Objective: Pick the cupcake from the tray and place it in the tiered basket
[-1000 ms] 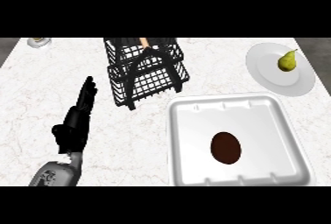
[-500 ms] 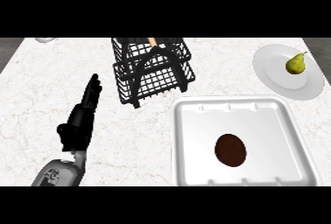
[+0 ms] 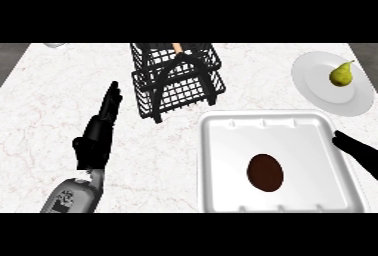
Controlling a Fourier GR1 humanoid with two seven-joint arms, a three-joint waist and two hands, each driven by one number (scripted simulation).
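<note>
cupcake (image 3: 265,171) in tray (image 3: 221,150) | left hand (image 3: 97,135) fingers straight | right hand (image 3: 358,152) fingers unclear

On the counter (image 3: 59,115) the tray (image 3: 221,150) lies at the near right, with the cupcake (image 3: 265,171) in its near half. The basket (image 3: 177,80) stands behind the tray, at the middle of the far edge. A plate (image 3: 314,82) carrying a pear (image 3: 340,74) sits at the far right corner. The left hand (image 3: 100,132) rests left of the basket; the right hand (image 3: 358,150) is at the tray's right rim.

Left robot hand (image 3: 97,134) open, fingers straight, pointing away; right robot hand (image 3: 357,154) barely in view at right edge.
</note>
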